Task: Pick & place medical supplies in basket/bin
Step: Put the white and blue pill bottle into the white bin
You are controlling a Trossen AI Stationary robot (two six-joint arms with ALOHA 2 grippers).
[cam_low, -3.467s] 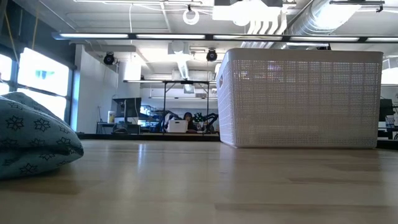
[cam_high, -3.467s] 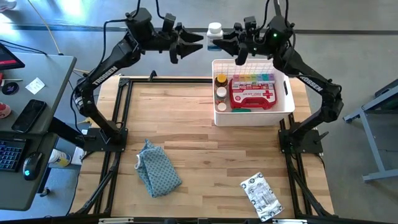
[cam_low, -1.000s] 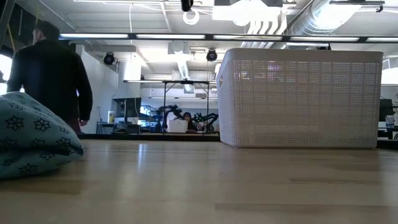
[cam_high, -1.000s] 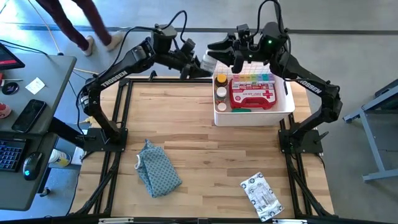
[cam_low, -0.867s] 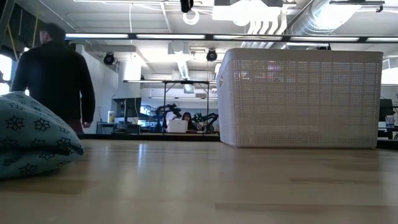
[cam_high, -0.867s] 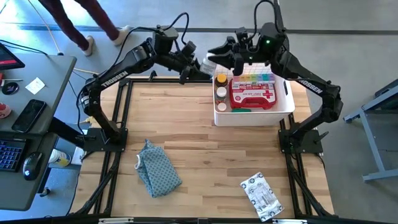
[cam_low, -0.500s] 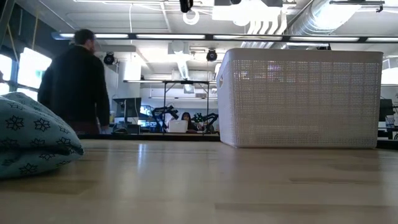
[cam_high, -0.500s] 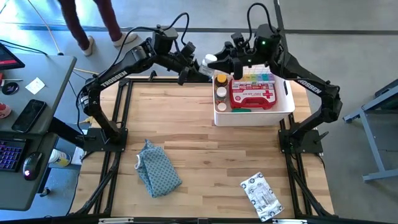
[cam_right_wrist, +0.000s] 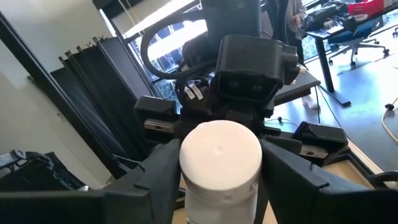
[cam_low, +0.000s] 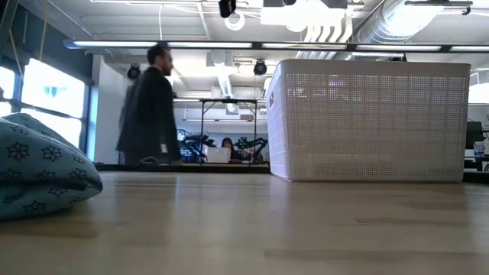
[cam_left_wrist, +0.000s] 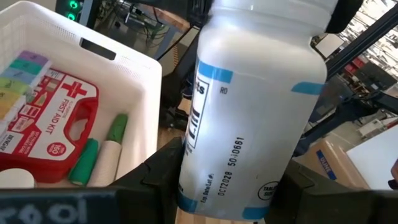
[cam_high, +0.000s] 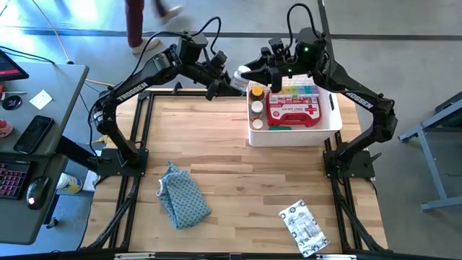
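A white pill bottle (cam_high: 242,71) with blue label bands (cam_left_wrist: 249,106) hangs in the air over the table's far edge, just left of the white bin (cam_high: 294,134). My left gripper (cam_high: 227,78) is shut on its base end and my right gripper (cam_high: 254,72) on its cap end (cam_right_wrist: 220,155). In the bin lie a red first-aid case (cam_high: 292,110), a rainbow pill organizer (cam_high: 292,91), amber bottles (cam_high: 255,101) and green tubes (cam_left_wrist: 93,155). A silver-white packet (cam_high: 303,225) lies flat on the table at the near right. My left gripper pinches the bottle's lower body (cam_left_wrist: 193,186) near its base between its two fingers. It comes from the table's left, fingers lying along the bottle. The bottle is clear of the table, its cap pointing toward the right gripper. My right gripper has its fingers (cam_right_wrist: 155,180) against both sides of the bottle just behind the white cap (cam_right_wrist: 220,149). It comes about level from the table's right, along the bottle, facing the left gripper (cam_right_wrist: 249,68).
A blue-grey patterned cloth (cam_high: 184,195) lies bunched at the near left and fills the low view's left edge (cam_low: 38,164). A person (cam_low: 149,107) walks past beyond the far edge. The bin (cam_low: 367,122) stands at the far right; bare wood lies between cloth and bin.
My right gripper has tipped down toward the bottle and its fingers have opened wider around the cap end. The left gripper has moved lower, and the bottle with it. The person behind the table has walked toward the right.
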